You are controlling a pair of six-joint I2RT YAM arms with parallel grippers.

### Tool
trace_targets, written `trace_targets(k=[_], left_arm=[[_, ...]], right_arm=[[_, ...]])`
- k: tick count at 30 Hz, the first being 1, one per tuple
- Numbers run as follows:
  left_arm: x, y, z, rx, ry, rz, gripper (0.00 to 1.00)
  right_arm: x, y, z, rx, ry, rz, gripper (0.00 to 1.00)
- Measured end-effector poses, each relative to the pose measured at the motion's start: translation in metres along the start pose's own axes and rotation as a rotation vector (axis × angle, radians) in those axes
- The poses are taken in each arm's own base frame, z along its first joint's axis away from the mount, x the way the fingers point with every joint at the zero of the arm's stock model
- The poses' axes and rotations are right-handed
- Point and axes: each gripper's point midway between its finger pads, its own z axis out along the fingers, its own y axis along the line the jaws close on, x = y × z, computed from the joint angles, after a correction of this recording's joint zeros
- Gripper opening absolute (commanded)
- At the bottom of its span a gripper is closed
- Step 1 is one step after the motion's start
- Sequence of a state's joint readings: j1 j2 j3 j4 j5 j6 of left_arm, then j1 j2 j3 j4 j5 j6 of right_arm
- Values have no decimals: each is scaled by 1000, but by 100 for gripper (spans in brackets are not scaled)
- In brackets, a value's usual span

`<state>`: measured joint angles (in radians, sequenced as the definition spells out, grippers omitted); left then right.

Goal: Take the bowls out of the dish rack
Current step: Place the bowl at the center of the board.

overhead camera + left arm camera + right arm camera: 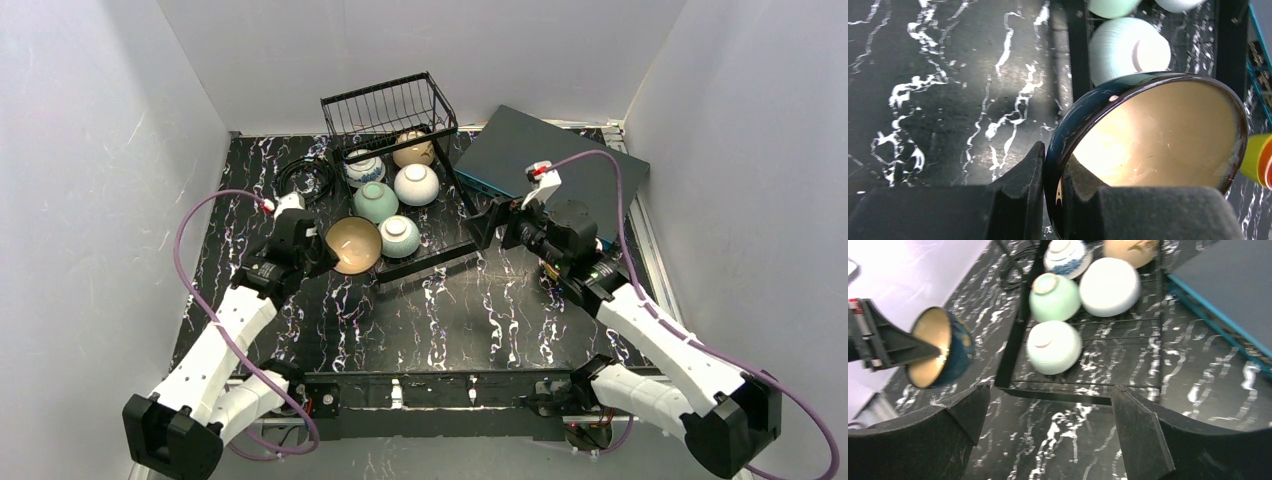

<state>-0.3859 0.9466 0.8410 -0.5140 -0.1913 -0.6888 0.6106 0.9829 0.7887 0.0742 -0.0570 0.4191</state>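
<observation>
Far left on the black marbled desk [450, 320]: the left arm reaching in from the near edge, left fingers [1020, 192] clamped together on the rim of a dark teal bowl [354, 245], one finger outside the wall, one inside. Holds the bowl tilted, glossy beige inside turned up toward the overhead camera, just off the near-left corner of the dish rack [425, 264]. Beyond, a coil of black cable [305, 175] lying on the desk beside the rack's left side.

Centre: five more bowls inside the black wire rack, feet showing. Nearest, a ribbed pale green bowl [399, 236]; behind it a smooth green bowl [376, 201] touching a white bowl [417, 184]; farthest, a blue-and-white bowl [363, 168] and a beige bowl [413, 150] at the foot of the raised wire basket [385, 105] at the far end. At the right edge of the left wrist view, a sliver of yellow and orange rims [1260, 160], place on the desk unclear.

Right: right fingers [1140, 435] spread wide apart, gripping nothing, poised above the desk just off the rack's near-right corner and pointing toward it. Far right, a flat dark grey-teal box [555, 165] lying close beside the rack.
</observation>
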Motion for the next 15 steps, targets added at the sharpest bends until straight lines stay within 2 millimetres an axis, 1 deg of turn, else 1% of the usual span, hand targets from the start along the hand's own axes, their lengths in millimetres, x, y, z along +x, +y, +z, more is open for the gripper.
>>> trace_targets(k=[6,9,12,15], left_arm=[[-15,36,5,-105,-14,-78,0],[-22,52,10,-143,-12,-138,0],[-32,70,20,-174,-18,-226,0],[-38,93,33,-213,-16,-322,0]], right_arm=[[-6,-27,-21,153,-23,-91,99],[-8,-37,-31,207,-29,-126,99],[-12,-43,-41,241,-57,-148,99],[-9,-48,-47,261,-59,-161,99]])
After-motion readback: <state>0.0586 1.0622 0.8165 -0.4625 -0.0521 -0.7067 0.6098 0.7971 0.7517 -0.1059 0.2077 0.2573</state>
